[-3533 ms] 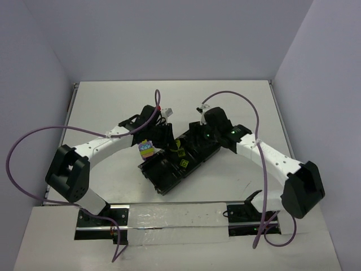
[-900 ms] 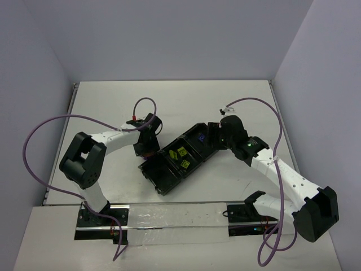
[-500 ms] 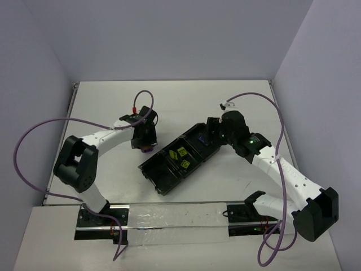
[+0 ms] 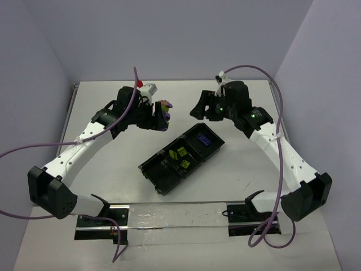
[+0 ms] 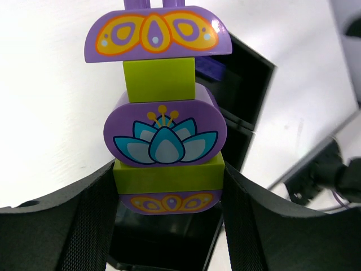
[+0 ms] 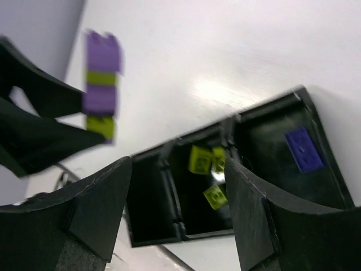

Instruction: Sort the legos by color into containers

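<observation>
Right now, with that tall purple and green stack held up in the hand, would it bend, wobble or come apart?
The stack is hard plastic bricks, so probably stiff and light. The left hand grips it only near one end, leaving most of it sticking out, so a knock might lever pieces apart. Its glossy faces look somewhat slippery.

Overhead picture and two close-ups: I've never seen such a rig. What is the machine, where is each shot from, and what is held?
Two robot arms are bolted to a white table, each ending in a two-fingered claw. The wide picture looks down from above and behind them; each close-up comes from a wrist camera. The left claw grips a stack of purple and yellow-green bricks. The right claw is open and empty. On the table lies a black three-compartment tray: three yellow-green bricks in the middle, one dark blue brick at the far end, nothing in the near end.
</observation>
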`<action>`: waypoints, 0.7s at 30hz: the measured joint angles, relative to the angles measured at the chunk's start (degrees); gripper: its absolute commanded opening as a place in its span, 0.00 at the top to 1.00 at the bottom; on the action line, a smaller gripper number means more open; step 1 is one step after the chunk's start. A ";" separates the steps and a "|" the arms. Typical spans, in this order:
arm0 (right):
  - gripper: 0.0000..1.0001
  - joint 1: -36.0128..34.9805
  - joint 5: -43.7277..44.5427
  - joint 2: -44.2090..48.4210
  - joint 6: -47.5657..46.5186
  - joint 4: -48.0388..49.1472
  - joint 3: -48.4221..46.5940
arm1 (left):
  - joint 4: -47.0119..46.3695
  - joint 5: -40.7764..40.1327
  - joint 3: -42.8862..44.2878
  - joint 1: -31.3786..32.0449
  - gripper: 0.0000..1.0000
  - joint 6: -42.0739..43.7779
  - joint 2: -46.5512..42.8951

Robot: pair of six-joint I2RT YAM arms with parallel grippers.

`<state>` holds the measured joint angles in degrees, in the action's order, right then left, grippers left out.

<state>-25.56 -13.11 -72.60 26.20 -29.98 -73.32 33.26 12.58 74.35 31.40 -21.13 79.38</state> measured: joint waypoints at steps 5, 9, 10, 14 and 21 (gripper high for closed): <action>0.26 0.00 -5.36 -6.92 3.65 0.34 -8.63 | -1.28 5.35 -0.50 0.00 1.00 0.88 -0.47; 0.25 0.00 -8.44 -12.27 7.08 0.15 -14.38 | -1.43 7.35 -0.63 0.00 1.00 1.01 -0.76; 0.25 0.00 -8.97 -13.76 7.87 0.50 -15.70 | -1.43 7.69 -0.63 0.00 1.00 1.05 -0.81; 0.25 -0.02 -10.65 -18.02 11.05 0.83 -17.05 | -1.45 8.46 -0.66 0.00 1.00 1.05 -0.90; 0.30 -0.33 -13.38 -22.30 14.50 1.27 -18.33 | -1.40 9.16 -0.66 -0.02 1.00 1.05 -0.90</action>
<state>-25.89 -26.49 -94.90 40.69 -28.71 -91.64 31.86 21.73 73.69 31.38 -20.08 78.48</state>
